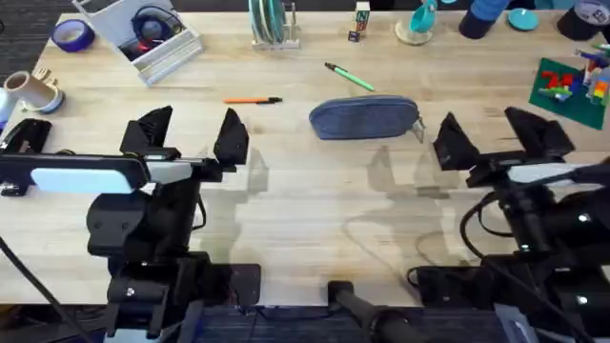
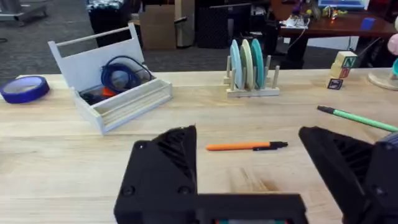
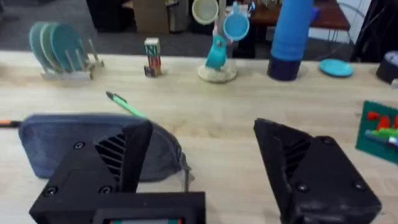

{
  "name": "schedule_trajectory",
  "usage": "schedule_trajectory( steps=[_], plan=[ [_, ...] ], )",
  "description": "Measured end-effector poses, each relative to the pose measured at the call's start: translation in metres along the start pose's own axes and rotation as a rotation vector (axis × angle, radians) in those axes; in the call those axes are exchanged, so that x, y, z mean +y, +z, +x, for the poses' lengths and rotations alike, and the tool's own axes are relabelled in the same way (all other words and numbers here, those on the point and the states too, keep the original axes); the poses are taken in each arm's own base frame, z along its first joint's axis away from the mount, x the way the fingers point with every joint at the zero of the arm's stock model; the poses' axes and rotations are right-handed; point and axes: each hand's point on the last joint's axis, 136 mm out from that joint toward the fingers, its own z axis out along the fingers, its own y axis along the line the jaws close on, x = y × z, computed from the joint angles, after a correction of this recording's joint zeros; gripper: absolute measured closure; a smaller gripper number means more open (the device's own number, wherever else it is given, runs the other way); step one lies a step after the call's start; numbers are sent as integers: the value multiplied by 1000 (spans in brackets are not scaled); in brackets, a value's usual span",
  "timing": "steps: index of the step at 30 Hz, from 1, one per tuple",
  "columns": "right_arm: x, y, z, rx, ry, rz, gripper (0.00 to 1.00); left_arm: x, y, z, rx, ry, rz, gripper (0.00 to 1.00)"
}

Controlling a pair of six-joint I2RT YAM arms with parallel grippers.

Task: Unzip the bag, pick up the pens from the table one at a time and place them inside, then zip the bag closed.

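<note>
Both my left gripper [image 1: 191, 133] and right gripper [image 1: 488, 133] gape wide, empty. Bag [image 1: 365, 118] lies crosswise between them; orange pen [image 1: 253, 100] crosswise, green pen [image 1: 350, 77] diagonal; plate rack [image 1: 272, 24] behind.

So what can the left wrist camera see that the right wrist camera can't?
Left wrist alone: the white wooden box with blue cable inside, the roll of blue tape, most of the orange pen, and the open left end effector.

Right wrist alone: the bag, the tall blue cylinder, the mug stand, and the open right end effector.

Both: the green pen, the rack of plates, the stacked letter blocks, and the table.
</note>
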Motion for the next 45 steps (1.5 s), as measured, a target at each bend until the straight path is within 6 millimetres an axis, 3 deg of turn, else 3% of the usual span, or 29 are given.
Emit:
schedule_trajectory(
  steps=[5,10,16,29,38,45],
  plan=[
    [1,-8,-40,-84,-4,0,6,0,-1,-3,-4,-26,0,8],
    [1,-19,-78,-138,-7,-1,6,0,-8,-33,-34,-34,1,8],
    [1,-22,-87,-10,0,0,5,-1,-19,-67,35,-38,-1,8],
    [2,-24,-118,303,47,2,5,-1,-13,-108,359,-47,-11,8],
    [2,-14,-134,502,69,9,5,-4,-1,-121,586,-53,-3,8],
    [1,-4,-151,628,78,13,5,-7,9,-117,757,-64,12,8]
  ],
)
